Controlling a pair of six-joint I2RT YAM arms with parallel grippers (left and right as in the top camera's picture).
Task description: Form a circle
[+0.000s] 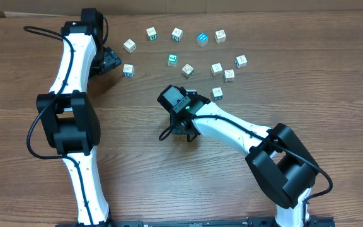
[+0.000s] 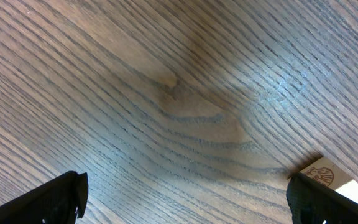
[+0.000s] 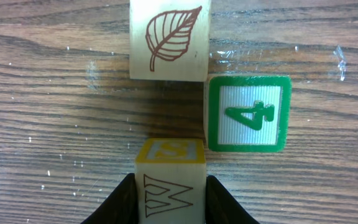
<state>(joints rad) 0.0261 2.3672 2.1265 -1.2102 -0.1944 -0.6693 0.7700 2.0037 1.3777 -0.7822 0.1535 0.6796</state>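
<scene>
Wooden W cube point(image 3: 169, 154) sits pinched in your right hand point(image 3: 170, 183), just beside the green 4 cube point(image 3: 247, 113); your left hand point(image 2: 185, 193) hangs spread above the table point(image 2: 166, 74).

The place reads as a robotics lab bench. A left arm point(image 1: 73, 69) and a right arm point(image 1: 232, 129), both white and black, rise from a black rail point(image 1: 194, 223) at the near edge of a wood-grain table point(image 1: 144, 183). Loose cables point(image 1: 29, 137) loop beside them. Small printed cubes point(image 1: 177, 34) lie scattered toward the far side, where plain cardboard point(image 1: 244, 4) lines the edge.
</scene>
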